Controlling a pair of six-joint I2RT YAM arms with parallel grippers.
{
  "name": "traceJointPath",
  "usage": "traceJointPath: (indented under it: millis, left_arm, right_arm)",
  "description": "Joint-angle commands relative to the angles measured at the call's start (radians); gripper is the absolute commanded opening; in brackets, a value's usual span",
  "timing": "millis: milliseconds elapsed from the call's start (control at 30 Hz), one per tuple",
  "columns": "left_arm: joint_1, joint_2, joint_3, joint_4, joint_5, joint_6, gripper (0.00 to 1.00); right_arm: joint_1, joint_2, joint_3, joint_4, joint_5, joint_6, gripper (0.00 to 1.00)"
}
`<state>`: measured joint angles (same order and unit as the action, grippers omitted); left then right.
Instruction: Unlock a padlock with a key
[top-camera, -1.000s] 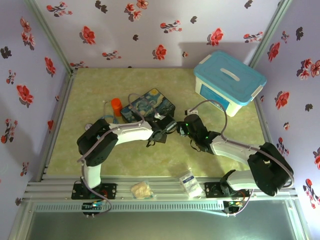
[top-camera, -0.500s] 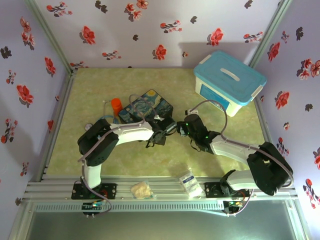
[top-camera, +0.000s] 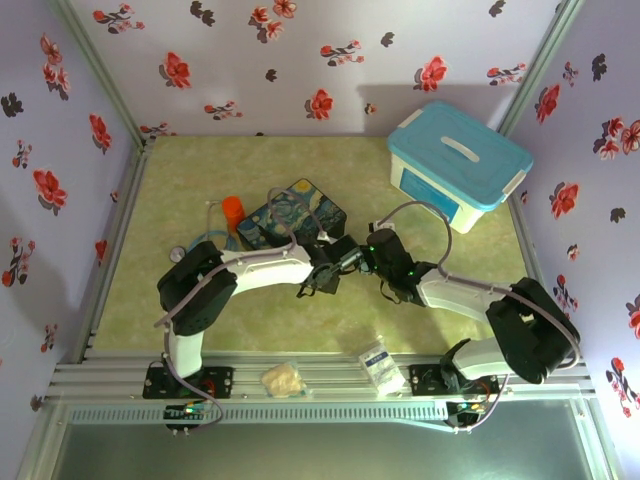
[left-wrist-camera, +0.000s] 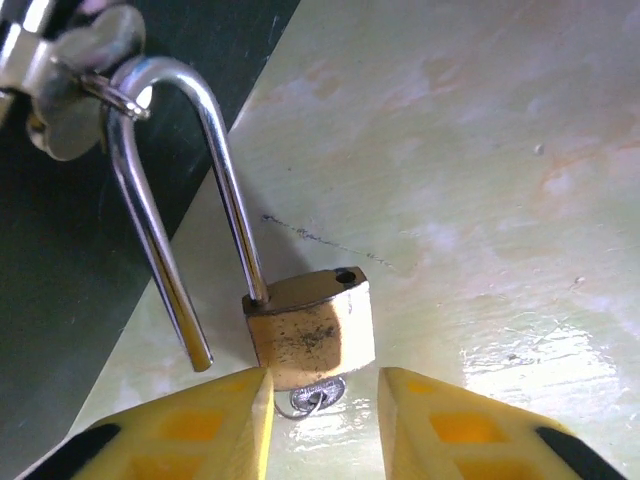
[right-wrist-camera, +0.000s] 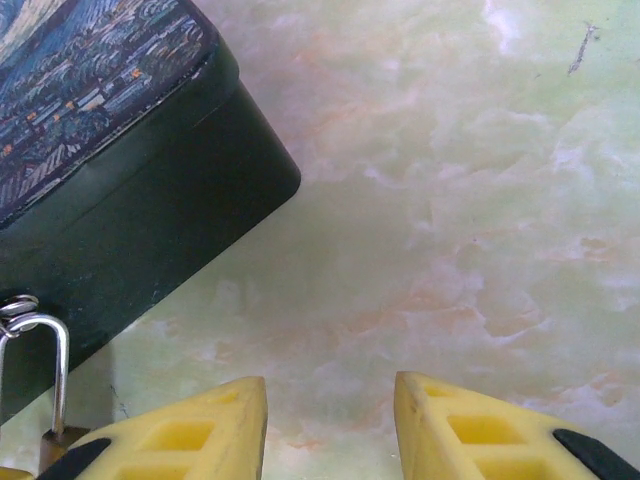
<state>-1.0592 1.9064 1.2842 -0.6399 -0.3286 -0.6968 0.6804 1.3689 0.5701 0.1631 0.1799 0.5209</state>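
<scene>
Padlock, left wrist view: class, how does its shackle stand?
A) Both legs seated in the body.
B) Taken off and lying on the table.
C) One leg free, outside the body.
C: on the padlock, one leg of the shackle ends beside the brass body, its hole on top empty.

The padlock (left-wrist-camera: 310, 325) is seen with a scuffed, dull brass body and a mirror-polished metal shackle (left-wrist-camera: 228, 180); the marbled table (left-wrist-camera: 480, 150) is shown glossy, the painted box (right-wrist-camera: 130, 210) dark and satin-smooth.
</scene>
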Motion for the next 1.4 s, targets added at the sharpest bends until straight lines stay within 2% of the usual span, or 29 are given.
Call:
traceJointPath:
  millis: [0,167,267,433,500,633,833,1033,1367]
  left_arm:
    - [-0.010,-0.037,-0.011,0.000,0.010,0.003,0.38]
    - [0.006,-0.164,-0.135,0.116,0.065,-0.026,0.47]
    - [0.026,-0.286,-0.239,0.196,0.063,-0.052,0.52]
    - [0.061,-0.472,-0.371,0.288,0.063,-0.098,0.60]
    - [0.086,-0.542,-0.429,0.331,0.062,-0.121,0.65]
    - [0.151,-0.649,-0.519,0.388,0.070,-0.146,0.67]
    - [0.217,-0.702,-0.570,0.393,0.080,-0.143,0.68]
    - [0.237,-0.700,-0.596,0.415,0.089,-0.142,0.69]
    - [0.268,-0.693,-0.607,0.452,0.099,-0.132,0.68]
  right_arm:
    - [-0.007,-0.012,0.002,0.022,-0.002,0.007,0.38]
    - [-0.007,-0.048,-0.023,0.031,-0.027,-0.009,0.51]
    - [-0.008,-0.036,-0.030,0.063,-0.128,-0.013,0.59]
    - [0.012,0.067,-0.019,0.151,-0.240,0.019,0.58]
    - [0.036,0.112,0.003,0.162,-0.243,0.028,0.57]
    - [0.076,0.212,0.052,0.220,-0.280,0.044,0.57]
    - [0.132,0.305,0.136,0.170,-0.283,0.020,0.56]
    - [0.151,0.325,0.145,0.106,-0.243,0.012,0.54]
    - [0.167,0.387,0.144,0.143,-0.244,0.052,0.52]
